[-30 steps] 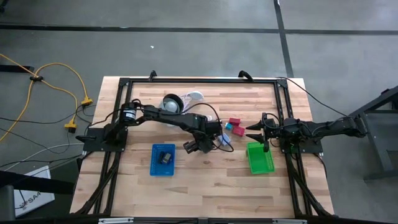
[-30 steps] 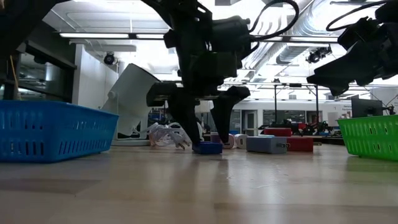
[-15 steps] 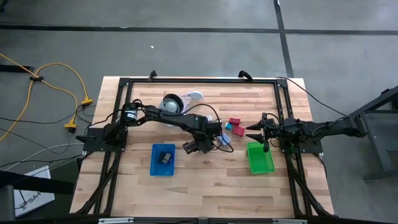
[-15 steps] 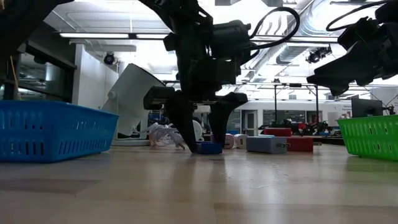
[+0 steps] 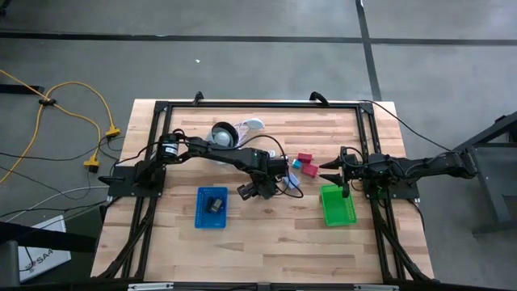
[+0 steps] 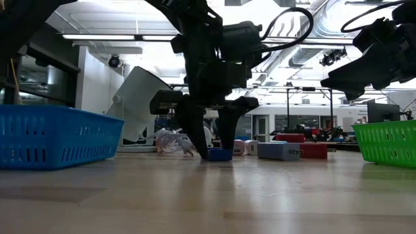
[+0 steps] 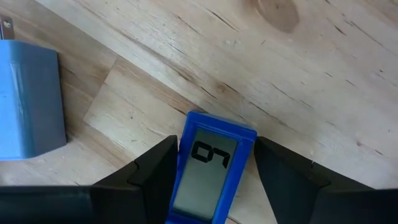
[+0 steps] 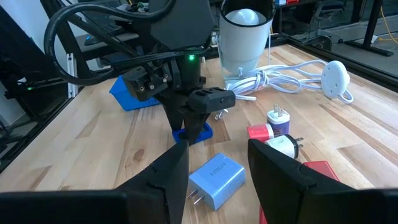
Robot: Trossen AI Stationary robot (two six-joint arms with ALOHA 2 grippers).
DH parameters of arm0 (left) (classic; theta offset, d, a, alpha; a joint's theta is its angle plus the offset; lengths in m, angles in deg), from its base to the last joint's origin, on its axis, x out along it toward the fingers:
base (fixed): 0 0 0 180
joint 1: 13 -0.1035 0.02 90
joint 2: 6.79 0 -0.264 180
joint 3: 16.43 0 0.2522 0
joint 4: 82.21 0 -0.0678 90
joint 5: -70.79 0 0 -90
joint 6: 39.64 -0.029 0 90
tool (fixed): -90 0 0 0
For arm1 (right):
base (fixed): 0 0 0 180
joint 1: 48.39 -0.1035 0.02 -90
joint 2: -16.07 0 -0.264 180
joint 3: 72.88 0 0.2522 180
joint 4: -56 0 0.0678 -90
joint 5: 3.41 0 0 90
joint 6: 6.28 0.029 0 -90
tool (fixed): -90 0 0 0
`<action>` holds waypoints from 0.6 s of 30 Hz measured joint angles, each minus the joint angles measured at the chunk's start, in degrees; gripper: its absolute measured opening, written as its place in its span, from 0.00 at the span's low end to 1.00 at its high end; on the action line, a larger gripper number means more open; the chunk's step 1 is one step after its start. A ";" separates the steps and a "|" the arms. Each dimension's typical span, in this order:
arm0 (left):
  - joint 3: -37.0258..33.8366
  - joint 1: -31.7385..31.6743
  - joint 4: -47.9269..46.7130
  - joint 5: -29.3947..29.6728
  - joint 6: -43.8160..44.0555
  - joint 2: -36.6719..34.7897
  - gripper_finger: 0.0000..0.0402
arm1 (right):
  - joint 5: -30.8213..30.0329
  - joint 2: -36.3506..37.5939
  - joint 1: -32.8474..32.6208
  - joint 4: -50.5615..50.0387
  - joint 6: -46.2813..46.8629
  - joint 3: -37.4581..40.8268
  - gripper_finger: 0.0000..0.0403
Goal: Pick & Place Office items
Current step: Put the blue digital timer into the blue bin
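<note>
Left tool [image 6: 213, 140] hides most of the small blue piece [image 6: 220, 155]

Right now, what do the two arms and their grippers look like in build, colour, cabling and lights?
Both arms are dark, nearly black, jointed links. The left gripper has two dark tapered fingers; black cables loop over its wrist in the low view, and a small green light glows on its housing in the right wrist view. The right gripper has the same dark pointed fingers. No readable markings show.

Bare table [image 5: 275, 234] in front; blocks [image 5: 305, 164] crowd between trays.
</note>
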State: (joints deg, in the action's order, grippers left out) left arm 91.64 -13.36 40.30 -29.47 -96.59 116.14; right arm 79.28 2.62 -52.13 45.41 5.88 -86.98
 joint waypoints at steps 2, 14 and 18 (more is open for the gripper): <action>-0.01 0.00 0.00 -0.01 0.00 0.00 0.50 | 0.00 0.00 0.02 0.01 0.01 0.01 0.38; 0.01 0.02 0.00 -0.49 0.00 0.00 0.50 | 0.00 0.00 0.00 -0.01 0.00 0.00 0.38; 0.01 0.20 0.02 -0.51 0.00 0.00 0.50 | 0.00 0.00 0.01 0.00 0.00 0.00 0.38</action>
State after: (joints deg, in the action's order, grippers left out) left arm 91.65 -13.17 40.32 -29.98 -96.59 116.14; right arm 79.28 2.62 -52.12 45.41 5.88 -86.98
